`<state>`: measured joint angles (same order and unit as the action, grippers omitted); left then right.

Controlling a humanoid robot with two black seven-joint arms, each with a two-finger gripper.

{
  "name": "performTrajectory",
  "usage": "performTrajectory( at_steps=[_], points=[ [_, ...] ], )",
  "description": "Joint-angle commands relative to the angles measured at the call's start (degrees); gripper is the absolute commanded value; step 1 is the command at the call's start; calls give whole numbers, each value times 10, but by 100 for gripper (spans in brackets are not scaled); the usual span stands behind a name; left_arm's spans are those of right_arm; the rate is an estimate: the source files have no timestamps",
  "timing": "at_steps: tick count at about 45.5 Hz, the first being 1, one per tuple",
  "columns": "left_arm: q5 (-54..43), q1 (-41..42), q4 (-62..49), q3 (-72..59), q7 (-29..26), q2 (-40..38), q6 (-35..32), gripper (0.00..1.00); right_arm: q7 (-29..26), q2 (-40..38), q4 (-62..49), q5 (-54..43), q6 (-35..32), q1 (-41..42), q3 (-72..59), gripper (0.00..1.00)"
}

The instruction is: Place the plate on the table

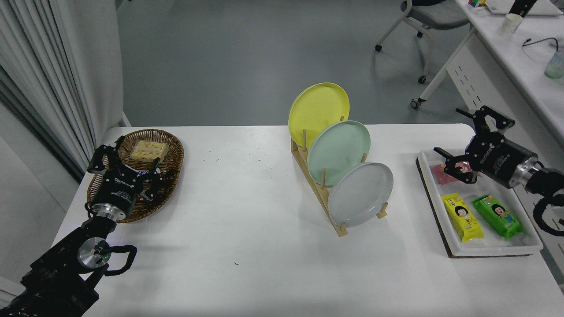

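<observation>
Scene centred on a wooden rack (318,187) standing on the white table (246,229). The plate (360,193), pale grey and glossy, sits upright in the nearest slot of the rack, leaning back against a mint-green plate (338,152) in the middle slot; a yellow plate (318,108) occupies the farthest slot. To the right of the rack, well apart from it, lies a white tray (487,250) holding a yellow snack pack (462,217), a green snack pack (497,215) and a pink pack (440,174) partly hidden by the arm. The right gripper (462,136) hovers over the far end of that tray, fingers spread wide with nothing between them, pointing toward the rack. To the left of the rack, near the table's edge, a wicker basket (172,154) holds a clear box of pale snacks (149,150). The left gripper (128,157) is parked over the basket, fingers apart and empty
</observation>
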<state>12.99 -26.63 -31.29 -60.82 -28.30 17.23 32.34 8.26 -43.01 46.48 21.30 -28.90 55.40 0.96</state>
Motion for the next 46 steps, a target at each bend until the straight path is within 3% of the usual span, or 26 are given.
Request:
performTrajectory(
  at_steps=[1,43,46],
  points=[
    [0,0,0,0,0,0,0,98,-56,-2,3,-6,2,2,21,99],
    [0,0,0,0,0,0,0,98,-58,-23,34,-10,-5,81,-84,99],
    [0,0,0,0,0,0,0,98,-69,-31,49,-11,-4,125,-144,99]
  ],
)
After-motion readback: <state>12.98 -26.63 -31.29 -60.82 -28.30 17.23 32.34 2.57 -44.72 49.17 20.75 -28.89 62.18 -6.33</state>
